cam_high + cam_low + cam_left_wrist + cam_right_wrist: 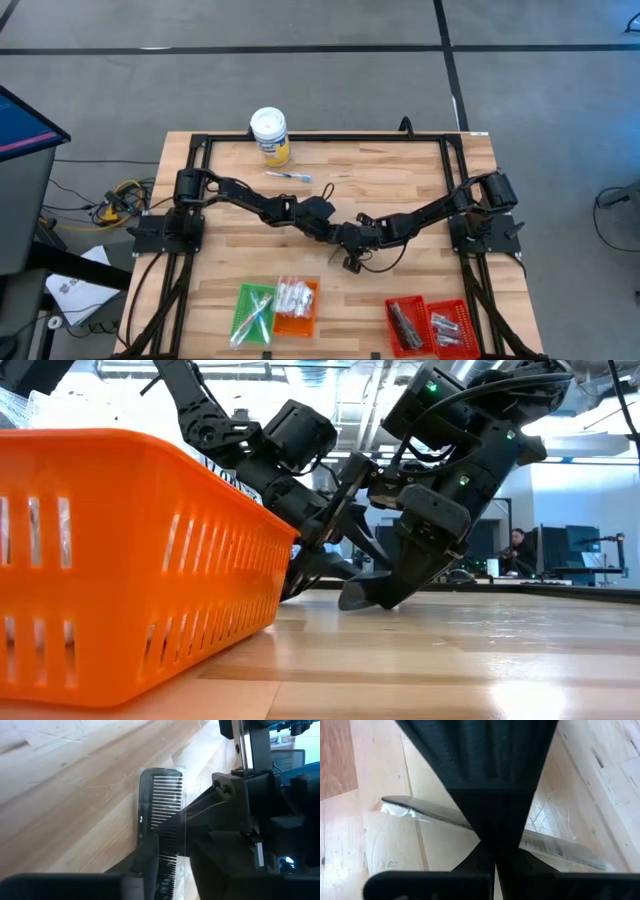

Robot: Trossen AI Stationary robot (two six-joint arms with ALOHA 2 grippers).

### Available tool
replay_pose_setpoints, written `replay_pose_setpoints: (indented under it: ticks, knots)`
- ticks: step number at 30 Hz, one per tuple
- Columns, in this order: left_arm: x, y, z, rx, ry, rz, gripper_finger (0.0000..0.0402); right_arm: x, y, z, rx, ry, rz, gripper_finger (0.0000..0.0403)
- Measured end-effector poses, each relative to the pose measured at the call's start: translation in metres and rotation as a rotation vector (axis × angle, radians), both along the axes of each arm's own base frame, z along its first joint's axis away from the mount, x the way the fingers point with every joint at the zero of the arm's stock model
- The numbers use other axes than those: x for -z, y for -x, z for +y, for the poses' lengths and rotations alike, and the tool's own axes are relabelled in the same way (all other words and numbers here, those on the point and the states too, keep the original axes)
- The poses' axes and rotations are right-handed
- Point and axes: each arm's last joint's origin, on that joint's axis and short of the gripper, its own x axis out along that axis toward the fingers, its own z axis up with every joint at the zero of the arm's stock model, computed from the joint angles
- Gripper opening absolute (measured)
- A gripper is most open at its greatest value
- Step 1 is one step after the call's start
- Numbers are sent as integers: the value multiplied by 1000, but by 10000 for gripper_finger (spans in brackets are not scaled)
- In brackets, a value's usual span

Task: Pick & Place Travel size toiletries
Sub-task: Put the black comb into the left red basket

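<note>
At the bottom of the high view sit four trays. The green tray holds thin sticks, and the orange tray next to it holds small white packets. Toward the bottom right are two red trays with dark tubes and silvery pieces inside.

In the middle of the picture both arms meet, low over the wooden table. A black comb in a clear wrapper is held on edge there. The right gripper is shut tight, with the comb gripped between its fingers. The left gripper is at the comb's other end, with one finger along its spine. I cannot tell if it is gripping.

Higher up, a thin blue stick lies alone on the table. Just past it, near the top edge, stands a white-lidded tub with a yellow label.
</note>
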Motion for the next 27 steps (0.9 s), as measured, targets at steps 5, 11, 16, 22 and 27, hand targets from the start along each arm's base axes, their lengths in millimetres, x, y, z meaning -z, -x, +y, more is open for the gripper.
replay_pose_setpoints:
  ticks: [5,11,16,22,27]
  knots:
    - [0,0,0,7,-14,1,63,0,0,0,0,0,1,0]
    - [-4,3,0,29,-57,8,48,0,0,0,-2,-2,3,0]
    - [-9,10,3,36,-70,77,89,0,0,0,-9,0,2,0]
    - [-6,13,4,42,-93,121,140,0,0,0,-10,-3,1,0]
    - [-7,13,4,35,-98,119,129,0,0,0,-10,-2,1,0]
